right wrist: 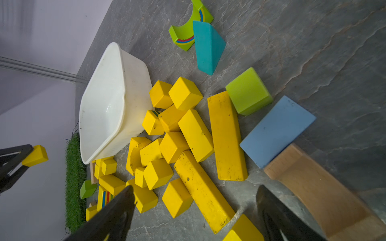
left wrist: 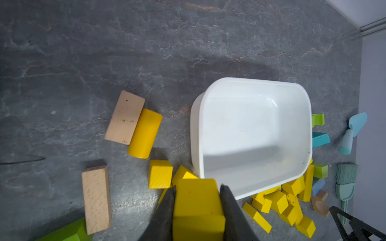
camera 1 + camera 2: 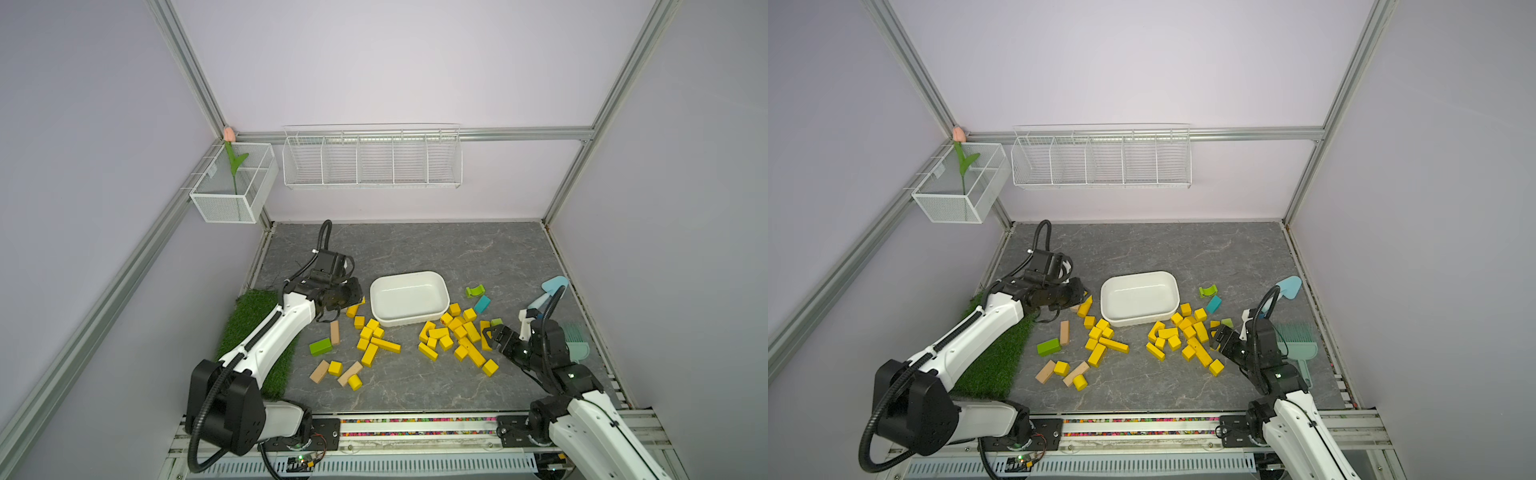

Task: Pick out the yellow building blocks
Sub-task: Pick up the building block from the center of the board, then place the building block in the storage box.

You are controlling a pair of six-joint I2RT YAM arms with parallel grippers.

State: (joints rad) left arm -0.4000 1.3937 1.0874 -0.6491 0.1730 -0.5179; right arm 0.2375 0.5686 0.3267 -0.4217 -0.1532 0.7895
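In both top views the left gripper [image 3: 349,296] sits at 9 o'clock of the white tub [image 3: 376,291], just past the grass mat [image 3: 249,328]. Its black body covers most of whatever lies between its fingers.

The left wrist view settles that. The two dark fingers [image 2: 165,212] press on opposite faces of a yellow block [image 2: 197,200], clamped on it. In the right wrist view the same block pokes past the fingertips with the wall behind it. It is probably clear of the floor, though that angle is too oblique to be sure.

The left wrist view also shows a tan block [image 2: 125,117] and a yellow cylinder [image 2: 145,133] lying side by side and touching. From above they are largely hidden by the gripper.

The other yellow building blocks [image 3: 372,340] lie on the grey floor [image 3: 415,249] in two heaps. One is at 7 o'clock of the tub, among tan bars [image 3: 334,332] and a green block [image 3: 320,346]. The other is at 5 o'clock, right up against the tub's wall.

A green arch [image 3: 475,291] and a teal wedge [image 3: 482,304] lie at 3 o'clock.

The right gripper [image 3: 489,337] is at 4 o'clock, at the far edge of that second heap, with its jaws spread wide and nothing held. Both wrist views show what the arm hides from above: a pale blue slab [image 1: 277,131] and a tan arch [image 1: 319,187] just beside one finger. A long yellow bar [image 1: 204,192] runs between the fingertips.
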